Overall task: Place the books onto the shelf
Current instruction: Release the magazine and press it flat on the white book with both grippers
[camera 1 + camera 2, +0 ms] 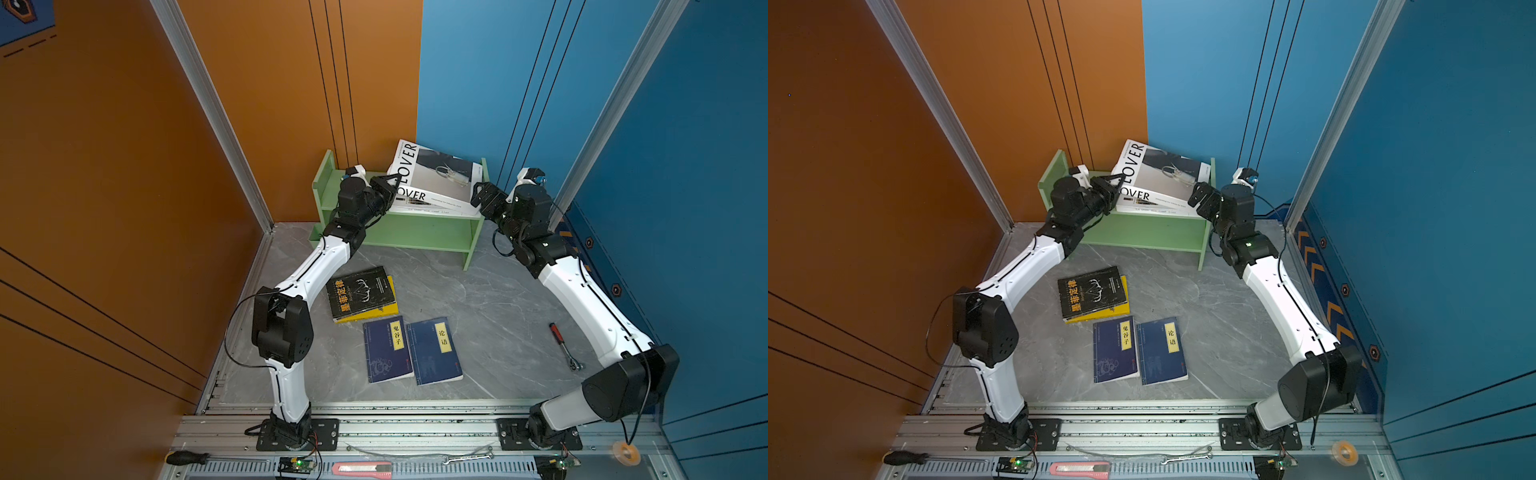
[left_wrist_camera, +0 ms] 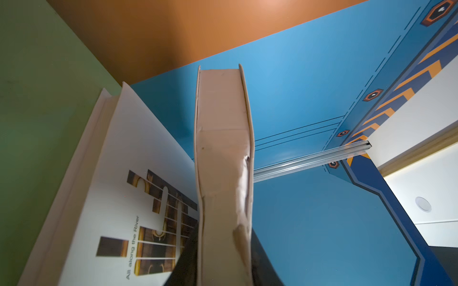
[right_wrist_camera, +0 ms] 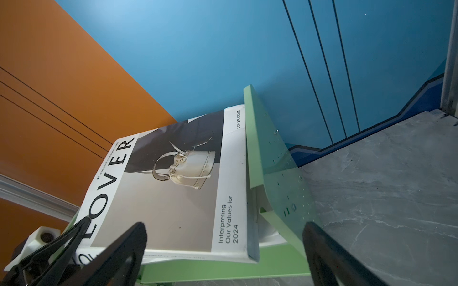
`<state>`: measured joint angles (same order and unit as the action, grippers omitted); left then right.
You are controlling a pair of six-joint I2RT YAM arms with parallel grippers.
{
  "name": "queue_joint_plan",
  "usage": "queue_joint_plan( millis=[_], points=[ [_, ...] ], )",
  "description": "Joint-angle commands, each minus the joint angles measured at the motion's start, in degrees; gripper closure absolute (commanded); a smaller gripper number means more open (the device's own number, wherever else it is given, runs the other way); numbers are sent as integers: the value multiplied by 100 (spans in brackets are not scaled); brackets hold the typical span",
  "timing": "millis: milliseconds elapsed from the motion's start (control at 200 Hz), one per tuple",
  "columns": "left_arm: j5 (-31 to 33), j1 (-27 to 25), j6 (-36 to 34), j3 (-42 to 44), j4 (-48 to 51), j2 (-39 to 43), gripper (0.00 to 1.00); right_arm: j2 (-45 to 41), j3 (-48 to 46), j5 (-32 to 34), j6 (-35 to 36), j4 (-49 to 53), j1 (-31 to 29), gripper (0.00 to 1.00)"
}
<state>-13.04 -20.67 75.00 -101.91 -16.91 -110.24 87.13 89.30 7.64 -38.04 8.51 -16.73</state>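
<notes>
Jaws of the left gripper (image 1: 392, 183) are pinching the tilted LOVER book (image 1: 436, 174) atop the shelf (image 1: 415, 232), its long axis running ahead toward the right gripper (image 1: 477, 194), gaping empty beyond.

A red-handled ratchet (image 1: 563, 345) lies on the grey marble floor (image 1: 478, 299) at the right, near the blue wall (image 1: 478, 83). An orange wall (image 1: 104, 166) stands at the left. Along the front metal rail (image 1: 415, 428) lie a black-handled screwdriver (image 1: 187, 458) at the left, a pink cutter (image 1: 361, 468) near the middle, a small wrench (image 1: 467, 458) just right of it, and a tape roll (image 1: 626, 453) at the far right. A small board (image 1: 296, 462) beside the cutter shows a green light.
</notes>
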Motion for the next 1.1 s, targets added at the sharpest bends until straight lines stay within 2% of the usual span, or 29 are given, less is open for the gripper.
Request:
queue_joint_plan(
  millis=[0, 125, 260, 601, 761, 936, 1096],
  points=[
    [287, -90, -56, -304, -57, -120, 74, 179, 318, -65, 107, 27, 119, 0],
    [530, -157, -30, -334, -53, -181, 74, 342, 404, -190, 36, 36, 197, 0],
    [352, -174, -13, -599, 153, -339, 74, 476, 461, -280, -11, 82, 278, 0],
    [265, -271, -55, -563, 398, -294, 72, 948, 765, -454, -5, 106, 250, 0],
    [218, -267, -95, -395, 478, -177, 69, 1154, 945, -198, 264, 411, 104, 0],
    [186, -180, -224, -297, 668, -53, 57, 1239, 774, 234, 420, 686, 29, 2],
    [206, -88, -433, -237, 1007, 115, 36, 1158, 551, 514, 482, 707, 21, 3]
  ],
)
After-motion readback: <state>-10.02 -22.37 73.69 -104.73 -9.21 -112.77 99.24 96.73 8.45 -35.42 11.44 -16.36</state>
